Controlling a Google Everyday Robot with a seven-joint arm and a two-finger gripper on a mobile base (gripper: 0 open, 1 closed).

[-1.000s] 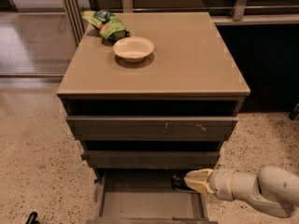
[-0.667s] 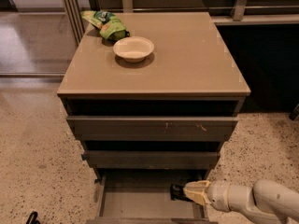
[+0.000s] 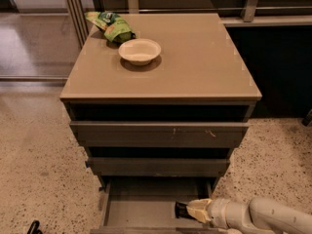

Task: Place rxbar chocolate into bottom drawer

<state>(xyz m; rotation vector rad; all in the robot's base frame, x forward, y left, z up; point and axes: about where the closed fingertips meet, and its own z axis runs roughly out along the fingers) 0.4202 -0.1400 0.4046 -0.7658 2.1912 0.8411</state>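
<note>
1. Looking through the one camera view, I have the gripper (image 3: pixel 191 210) at the lower right of the frame. It reaches leftwards over the open bottom drawer (image 3: pixel 131 213), with the pale arm (image 3: pixel 263 217) trailing off towards the right corner.
2. The fingers (image 3: pixel 202 209) look closed down narrow on the rxbar chocolate (image 3: pixel 181 209), which shows as a small dark block poking out of their tips. I read that as a pinch on one end, so the rest of the bar sticks out ahead and can be laid down first.
3. The bar sits low over the right part of the drawer's plain grey floor, inside the front rim. Whether it touches that floor or hangs just above it, I cannot tell from this angle.
4. The drawer is pulled out well clear of the two upper drawers (image 3: pixel 158 133), which sit further in. That is why I can come in from the side without the wrist meeting their fronts.
5. Up on the bench (image 3: pixel 195 67), the top of the cabinet, the bowl (image 3: pixel 140 51) and green chip bag (image 3: pixel 111 26) lie at the upper left. They are well apart from my work and no part of it.
6. My judgement is that the task is nearly done, with release as the step in hand. The risks are letting go too high, so the wrapper lands on edge, or catching the drawer's right wall when I back out.
</note>
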